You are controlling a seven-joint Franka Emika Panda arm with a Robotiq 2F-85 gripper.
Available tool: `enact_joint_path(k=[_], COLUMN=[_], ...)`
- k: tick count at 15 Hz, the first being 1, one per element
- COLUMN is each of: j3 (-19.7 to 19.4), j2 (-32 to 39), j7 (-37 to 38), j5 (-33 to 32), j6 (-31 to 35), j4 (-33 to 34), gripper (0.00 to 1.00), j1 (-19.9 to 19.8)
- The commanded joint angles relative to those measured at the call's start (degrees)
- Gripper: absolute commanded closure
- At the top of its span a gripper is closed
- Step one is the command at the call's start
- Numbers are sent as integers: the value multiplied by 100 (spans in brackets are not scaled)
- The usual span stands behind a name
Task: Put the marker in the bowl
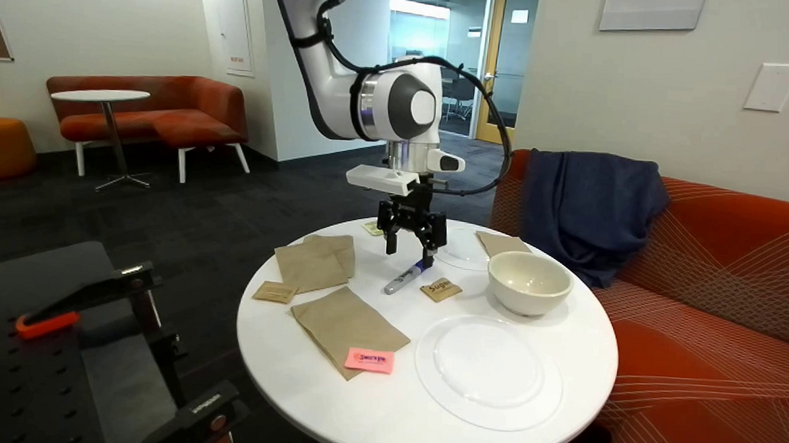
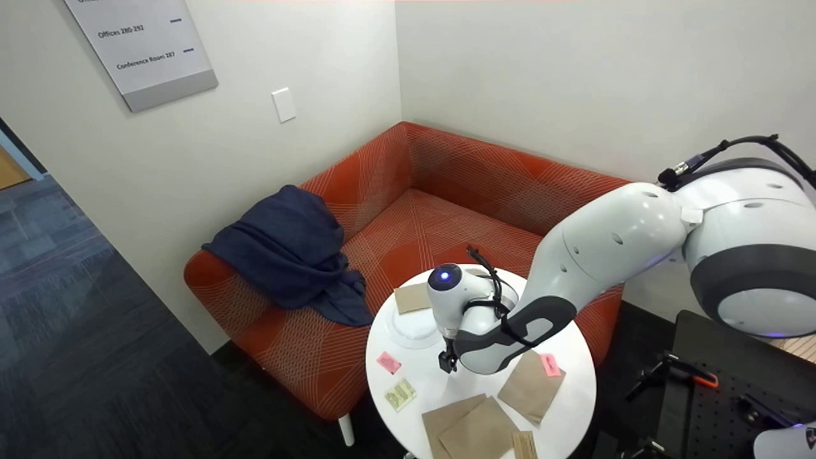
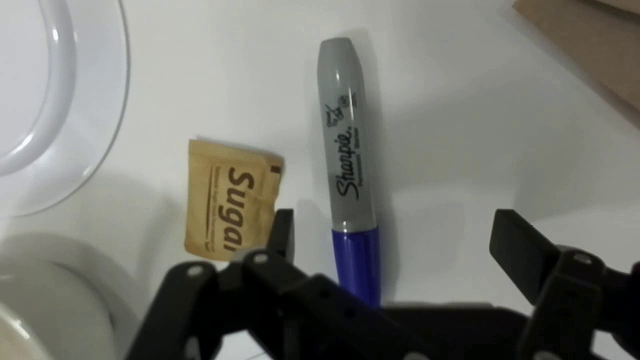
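Note:
The marker lies flat on the round white table, with a grey barrel and a blue-purple cap. It also shows in the wrist view, where the palm hides the cap's end. My gripper is open and empty, pointing down over the cap end. In the wrist view the fingers stand apart on both sides of the marker, which is nearer the left finger. The cream bowl stands upright to the right; its wall shows in the wrist view. My arm hides marker and bowl in an exterior view.
A sugar packet lies between marker and bowl. A large clear plate lies in front of the bowl, another clear plate behind. Brown napkins and a pink packet lie nearby. A red sofa adjoins the table.

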Motion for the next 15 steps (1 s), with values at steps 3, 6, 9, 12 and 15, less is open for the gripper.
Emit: enact_joint_path(k=[3,6,9,12,15], j3=[30,31,48,49,13], j2=[151,178,161,111,-101], j7=[110,108,104,85,78], j5=[146,184,211,207,192], j6=[-253,-259,-288,-278,-217], j4=[201,224,257,224,14], gripper=[32,57,79,99,94], j1=[-85,-100,-98,-112,-139])
